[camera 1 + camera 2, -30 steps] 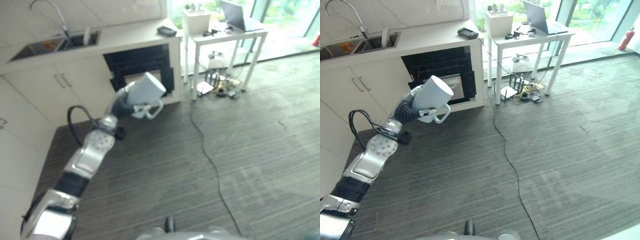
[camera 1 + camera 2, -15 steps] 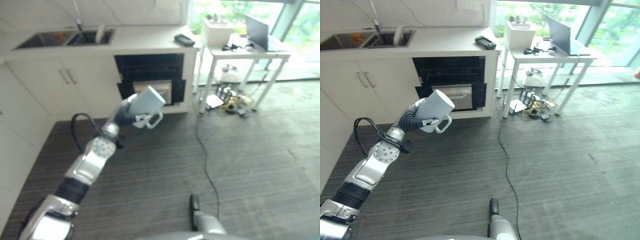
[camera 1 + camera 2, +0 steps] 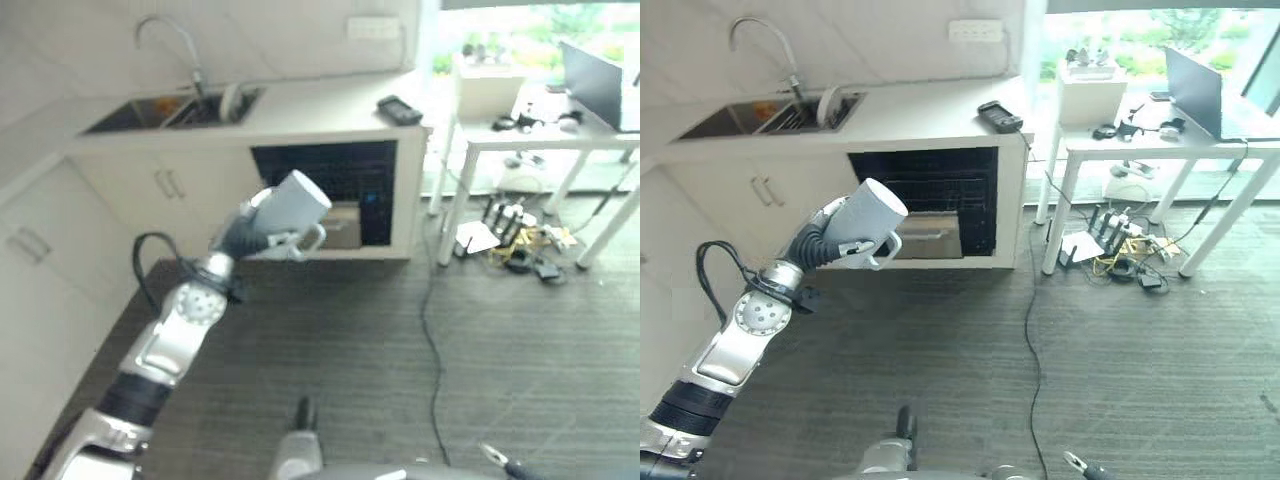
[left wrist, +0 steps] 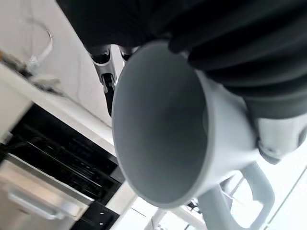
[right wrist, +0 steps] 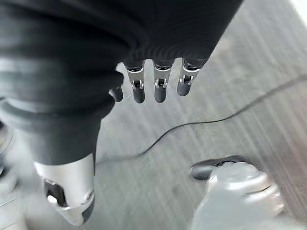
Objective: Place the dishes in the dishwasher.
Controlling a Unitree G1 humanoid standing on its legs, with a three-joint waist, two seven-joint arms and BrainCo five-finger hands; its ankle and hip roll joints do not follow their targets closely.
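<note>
A pale grey mug point(image 3: 872, 212) with a handle is held up in the air, tilted, its base pointing toward the counter. My left hand point(image 3: 822, 236) is shut on its mouth end; in the left wrist view the mug point(image 4: 158, 124) opens wide beside the hand's dark cover. Beyond it, under the counter, the dishwasher point(image 3: 930, 190) stands open, a dark cavity with racks and a metal-fronted part low inside. The mug hangs in front of its left side, apart from it. My right hand point(image 5: 160, 88) hangs over the floor with relaxed fingers, holding nothing.
A sink point(image 3: 770, 115) with a tall faucet point(image 3: 760, 40) is set in the white counter, and a dark device point(image 3: 998, 117) lies near its right end. A white table point(image 3: 1160, 150) with a laptop stands right, cables and clutter point(image 3: 1120, 265) beneath. A cord point(image 3: 1032, 340) crosses the floor.
The camera has shifted, so the counter and dishwasher now sit further right and lower. My left hand keeps the mug raised in much the same pose.
</note>
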